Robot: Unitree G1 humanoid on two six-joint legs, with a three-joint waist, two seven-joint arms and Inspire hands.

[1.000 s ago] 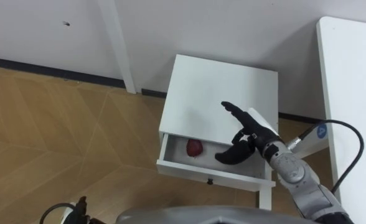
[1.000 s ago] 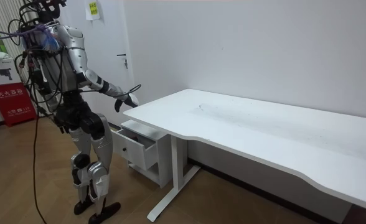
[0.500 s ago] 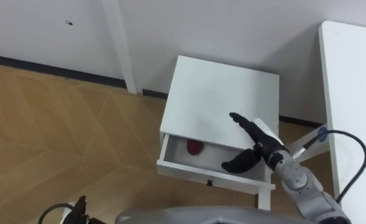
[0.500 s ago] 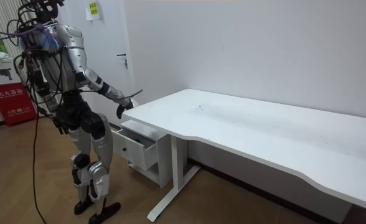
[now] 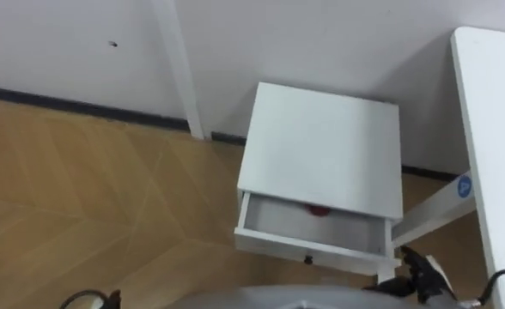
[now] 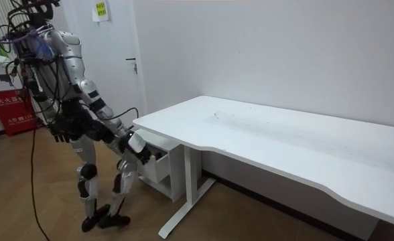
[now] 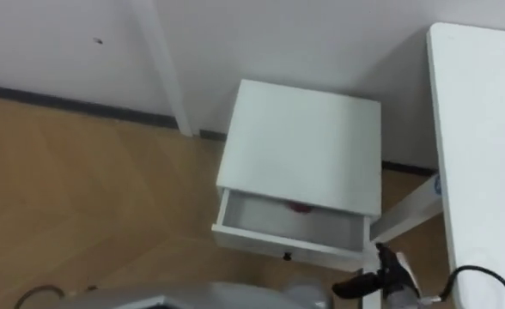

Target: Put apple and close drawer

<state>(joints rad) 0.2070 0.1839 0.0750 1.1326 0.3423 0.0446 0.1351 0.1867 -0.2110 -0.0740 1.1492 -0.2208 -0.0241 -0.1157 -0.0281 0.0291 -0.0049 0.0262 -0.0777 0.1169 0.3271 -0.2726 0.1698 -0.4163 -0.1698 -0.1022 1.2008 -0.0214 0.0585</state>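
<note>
Already apple (image 5: 320,209) in drawer (image 5: 278,242), at back, half tucked under bedside cabinet (image 5: 325,146) top; farther right and back than second ago. Right hand (image 7: 377,281), then hovering over drawer, now low by drawer front's right corner, loosely spread, empty. Room view: knees bent before cabinet, left hand (image 6: 56,136) at hip. Judgement: placing done, push-shut remains. Drawer front juts out. Desk leg (image 5: 433,210) close on right, desk (image 5: 493,129) edge above; open floor (image 5: 89,189) on left.
</note>
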